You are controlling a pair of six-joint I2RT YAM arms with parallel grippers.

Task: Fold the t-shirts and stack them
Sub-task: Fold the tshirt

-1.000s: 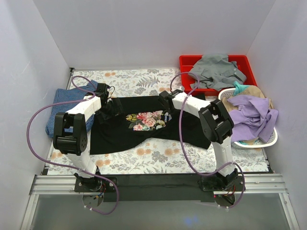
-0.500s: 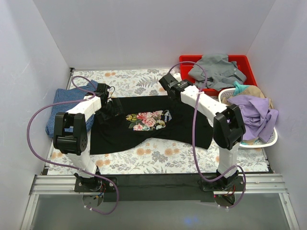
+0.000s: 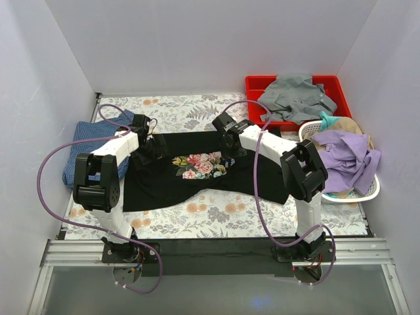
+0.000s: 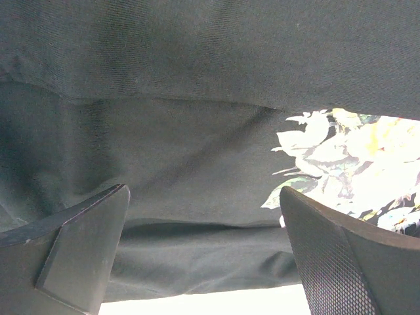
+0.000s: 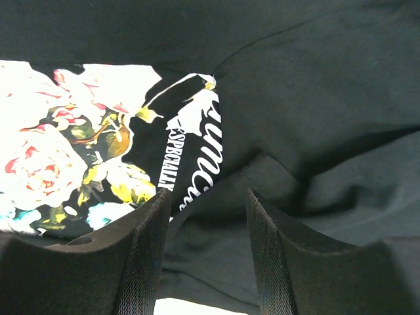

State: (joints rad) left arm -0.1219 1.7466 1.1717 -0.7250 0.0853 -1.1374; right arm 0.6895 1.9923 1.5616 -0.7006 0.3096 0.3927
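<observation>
The large black t-shirt lies spread across the middle of the table, its rose print facing up. My left gripper is open, low over the shirt's left part; in the left wrist view its fingers stand wide apart over black cloth beside the print. My right gripper is open, just right of the print; in the right wrist view its fingers straddle a fold of black cloth beside the pale script lettering. The mottled blue t-shirt lies at the table's left edge.
A red bin with a grey garment stands at the back right. A white basket holding purple and other clothes stands at the right edge. A floral cloth covers the table.
My right arm swung up toward the back, then came back down onto the shirt just right of the print. The left arm and both shirts have not moved.
</observation>
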